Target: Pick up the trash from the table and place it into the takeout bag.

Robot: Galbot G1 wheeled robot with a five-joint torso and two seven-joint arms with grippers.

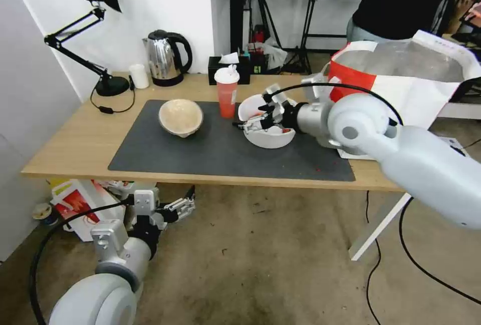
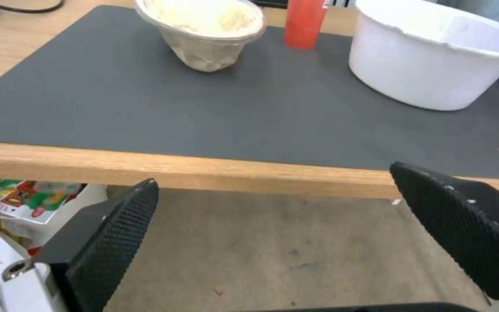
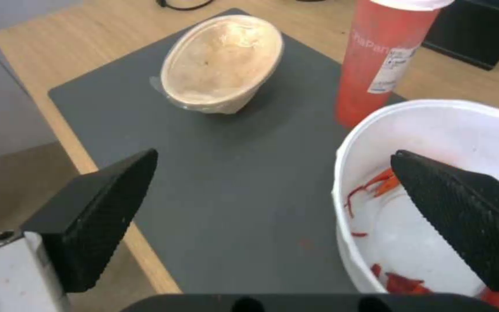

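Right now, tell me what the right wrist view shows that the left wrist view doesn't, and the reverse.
Only the right wrist view: the inside of the white bowl with its red scraps, the label on the red cup, and the open right gripper, one finger over the bowl and one outside its rim.

Only the left wrist view: the open left gripper in front of the table edge.

Both: the grey mat, the tan bowl, the red cup and the white bowl.
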